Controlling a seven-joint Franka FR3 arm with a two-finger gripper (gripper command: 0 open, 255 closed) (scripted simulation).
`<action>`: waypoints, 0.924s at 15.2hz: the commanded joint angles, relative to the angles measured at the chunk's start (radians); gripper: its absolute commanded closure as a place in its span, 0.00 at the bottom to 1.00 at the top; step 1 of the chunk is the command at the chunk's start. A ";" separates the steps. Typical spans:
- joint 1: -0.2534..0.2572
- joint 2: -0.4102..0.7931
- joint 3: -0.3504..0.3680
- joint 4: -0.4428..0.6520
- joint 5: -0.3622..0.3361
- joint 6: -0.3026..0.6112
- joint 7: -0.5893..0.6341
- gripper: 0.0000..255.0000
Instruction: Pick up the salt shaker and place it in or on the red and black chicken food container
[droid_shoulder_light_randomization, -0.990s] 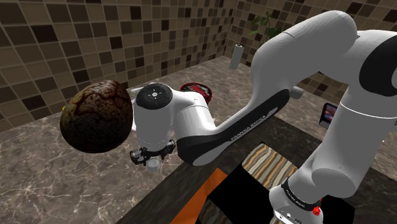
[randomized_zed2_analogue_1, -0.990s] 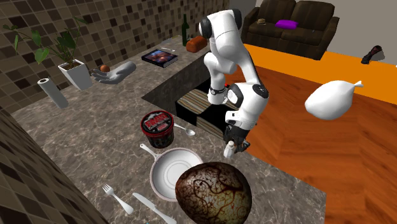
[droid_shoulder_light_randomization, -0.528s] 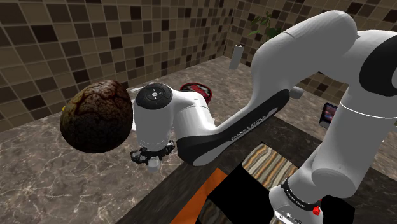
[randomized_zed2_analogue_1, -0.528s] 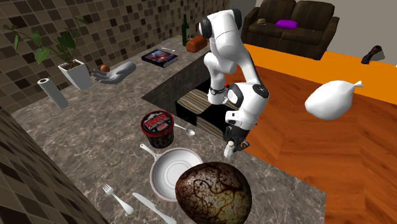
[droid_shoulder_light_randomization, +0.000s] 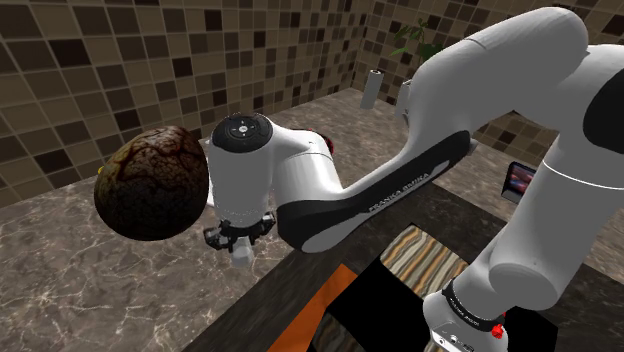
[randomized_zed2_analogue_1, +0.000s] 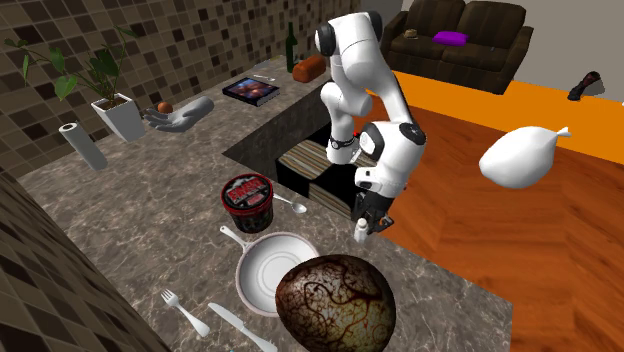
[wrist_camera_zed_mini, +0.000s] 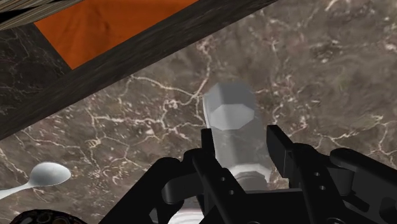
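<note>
The salt shaker (wrist_camera_zed_mini: 232, 121) is a pale, translucent little cylinder with a faceted cap. My black gripper (wrist_camera_zed_mini: 242, 149) is shut on it, one finger on each side of its body. In the second exterior view the gripper (randomized_zed2_analogue_1: 362, 222) holds the shaker (randomized_zed2_analogue_1: 360, 235) low over the marble counter's edge; whether it touches the counter I cannot tell. The red and black chicken container (randomized_zed2_analogue_1: 247, 197) stands upright to that view's left of the hand. In the shoulder view the gripper (droid_shoulder_light_randomization: 240, 240) points down with the shaker (droid_shoulder_light_randomization: 243, 252) under it.
A white pan (randomized_zed2_analogue_1: 275, 272) and a big mottled brown egg shape (randomized_zed2_analogue_1: 335, 305) lie near the hand. A spoon (randomized_zed2_analogue_1: 293, 205) lies beside the container, a fork (randomized_zed2_analogue_1: 185, 312) and knife (randomized_zed2_analogue_1: 243, 327) further off. The counter edge drops to an orange floor (wrist_camera_zed_mini: 108, 25).
The fingers have closed onto the salt shaker. The hand has since risen a little with it, and the arm's elbow has swung upward.
</note>
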 joint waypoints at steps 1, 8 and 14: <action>-0.005 -0.016 0.008 0.009 0.021 -0.018 -0.015 1.00; -0.025 -0.076 0.028 0.049 0.094 -0.086 -0.076 1.00; -0.035 -0.119 0.037 0.092 0.146 -0.149 -0.121 1.00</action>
